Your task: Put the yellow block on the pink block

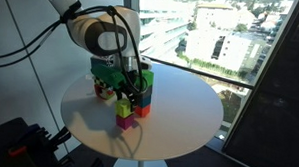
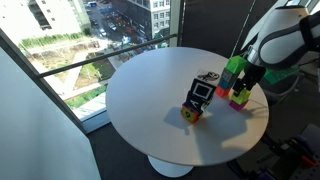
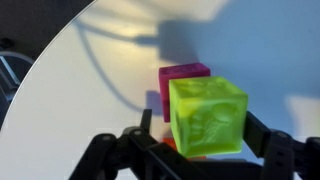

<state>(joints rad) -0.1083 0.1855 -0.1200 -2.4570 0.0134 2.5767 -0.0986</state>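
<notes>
My gripper (image 3: 205,128) is open around the yellow block (image 3: 208,115), a lime-yellow cube between the two black fingers. The pink block (image 3: 183,75) stands on the white table just behind and below it. In an exterior view the yellow block (image 1: 124,111) sits right over the pink block (image 1: 123,123), under the gripper (image 1: 123,101). The two blocks touch. In an exterior view the gripper (image 2: 242,88) is at the table's right side, above the pink block (image 2: 238,102).
A stack with a darker green cube (image 1: 143,83) over an orange-red cube (image 1: 142,110) stands right beside the gripper. A second stack topped by a black patterned cube (image 2: 199,92) stands nearer the middle of the round white table (image 2: 150,110). Windows stand beside the table.
</notes>
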